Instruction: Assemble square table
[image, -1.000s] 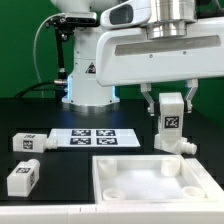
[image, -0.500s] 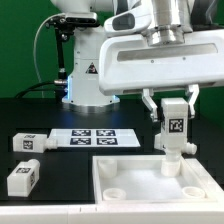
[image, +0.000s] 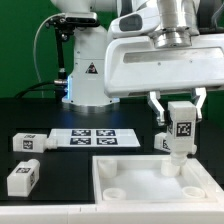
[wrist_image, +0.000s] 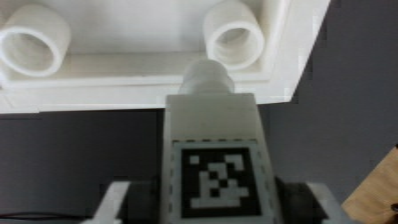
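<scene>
- Since a second ago the jaws have carried the leg (image: 180, 128) a little toward the exterior view's right, and it now looks slightly tilted.
- I see the jaws pinching that leg by its flanks, long axis near upright, peg end down.
- The tabletop (image: 150, 180) lies flat on the dark worktop (image: 30, 112), its far corner at about 6 o'clock from the jaws.
- My wrist view shows the peg tip just short of the round socket (wrist_image: 240, 40) and slightly off its ring, so I judge centring comes first.
- Everything is smooth, hard white plastic: a squared block tapering to a rounded peg, and raised ring sockets.
- Two spare legs (image: 28, 142) lie well apart at 9 o'clock.
</scene>
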